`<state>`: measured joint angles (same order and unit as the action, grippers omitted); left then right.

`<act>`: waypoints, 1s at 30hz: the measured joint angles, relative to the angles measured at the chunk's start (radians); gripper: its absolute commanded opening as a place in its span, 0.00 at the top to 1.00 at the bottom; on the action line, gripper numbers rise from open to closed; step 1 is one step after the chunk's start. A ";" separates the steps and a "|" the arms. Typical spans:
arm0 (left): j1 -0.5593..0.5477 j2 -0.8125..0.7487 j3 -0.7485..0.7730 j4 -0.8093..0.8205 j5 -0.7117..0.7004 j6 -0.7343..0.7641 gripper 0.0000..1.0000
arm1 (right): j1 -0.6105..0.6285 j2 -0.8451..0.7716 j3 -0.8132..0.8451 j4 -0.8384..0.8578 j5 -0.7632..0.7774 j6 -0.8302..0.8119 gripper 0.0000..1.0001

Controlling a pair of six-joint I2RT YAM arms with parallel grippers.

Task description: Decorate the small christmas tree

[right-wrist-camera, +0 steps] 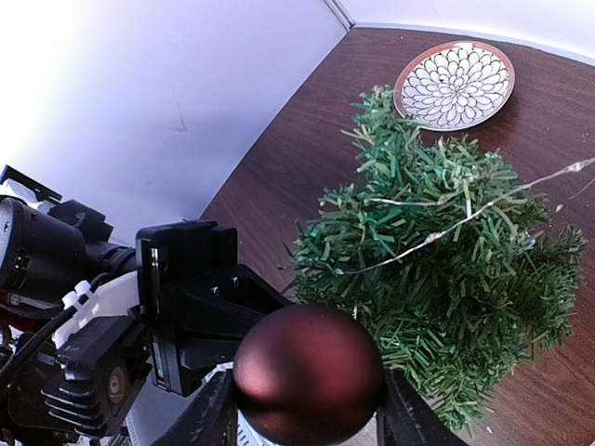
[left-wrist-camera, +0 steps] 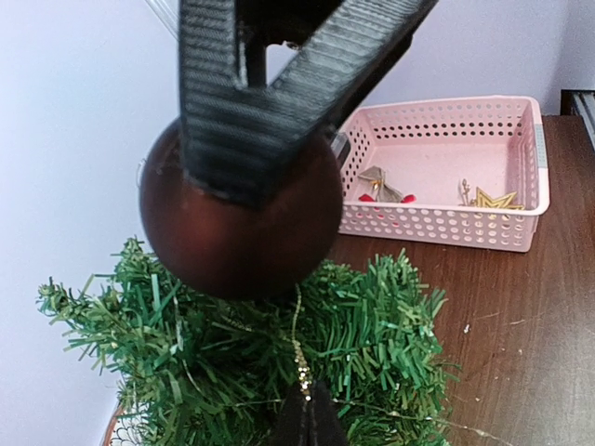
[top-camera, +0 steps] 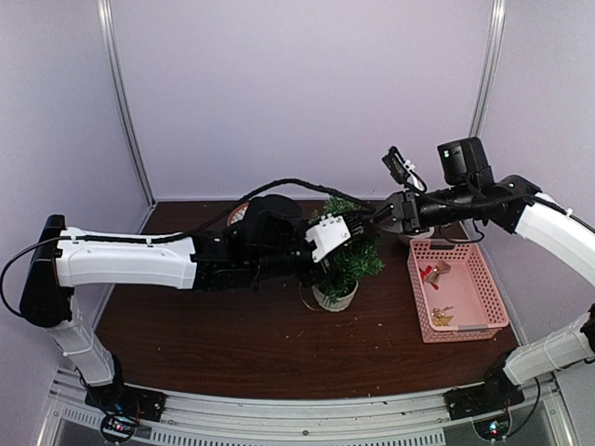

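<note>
The small christmas tree (top-camera: 358, 255) stands in its white pot (top-camera: 335, 297) mid-table, with a thin light wire (right-wrist-camera: 465, 218) draped over it. My right gripper (right-wrist-camera: 307, 413) is shut on a dark red bauble (right-wrist-camera: 307, 367) and holds it just above the tree's edge (right-wrist-camera: 446, 269). In the left wrist view the bauble (left-wrist-camera: 237, 232) hangs over the tree (left-wrist-camera: 381, 334), gripped by the right gripper's ribbed fingers (left-wrist-camera: 270, 111). My left gripper (left-wrist-camera: 311, 418) is shut on the bauble's gold glitter string (left-wrist-camera: 299, 348). Both grippers meet at the treetop (top-camera: 349, 228).
A pink perforated basket (top-camera: 483, 279) at the right holds a gold star (left-wrist-camera: 493, 198) and a bow ornament (left-wrist-camera: 376, 186). A patterned plate (right-wrist-camera: 456, 84) lies behind the tree. White walls enclose the back and sides.
</note>
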<state>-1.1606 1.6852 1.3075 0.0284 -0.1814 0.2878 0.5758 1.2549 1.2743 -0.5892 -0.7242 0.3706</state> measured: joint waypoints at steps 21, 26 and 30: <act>0.000 0.006 0.000 -0.043 -0.028 0.010 1.00 | -0.011 0.059 -0.006 -0.006 0.057 0.003 0.57; 0.000 0.006 0.000 -0.056 -0.036 0.010 1.00 | -0.011 0.060 -0.006 -0.012 0.068 0.002 0.50; 0.000 0.006 0.000 -0.059 -0.040 0.011 1.00 | -0.011 0.060 -0.006 -0.031 0.080 -0.002 0.38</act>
<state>-1.1606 1.6909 1.3075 -0.0303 -0.2218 0.2985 0.5652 1.3148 1.2686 -0.6197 -0.6445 0.3683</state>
